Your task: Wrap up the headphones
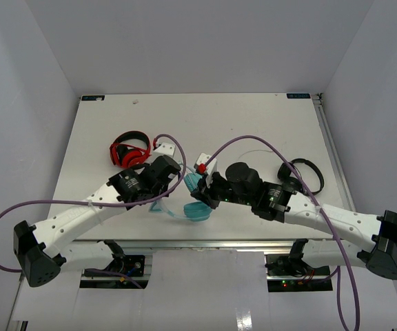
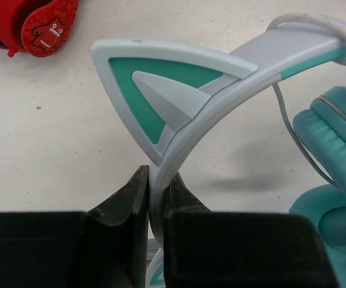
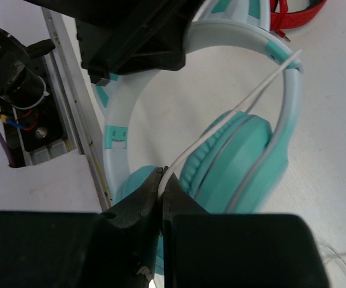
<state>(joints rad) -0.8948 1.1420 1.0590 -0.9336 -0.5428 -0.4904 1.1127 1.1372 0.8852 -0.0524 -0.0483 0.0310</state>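
Headphones (image 1: pixel 198 210) hang in the air near the table's (image 1: pixel 253 117) front edge, between your 2 arms. Your left gripper (image 2: pixel 155 180) is clamped on the pale band (image 2: pixel 233 78), just below a cat ear (image 2: pixel 155 90). Your right gripper (image 3: pixel 162 178) is pinched shut on the thin white cord (image 3: pixel 245 105) beside a teal cup (image 3: pixel 233 162). Red-and-black headphones (image 1: pixel 129 153) lie behind the left arm.

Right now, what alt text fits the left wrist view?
The black left gripper pinches the pale grey band of the teal cat-eared headphones, just below one triangular ear. A teal padded cup sits right; red headphones peek in top left.
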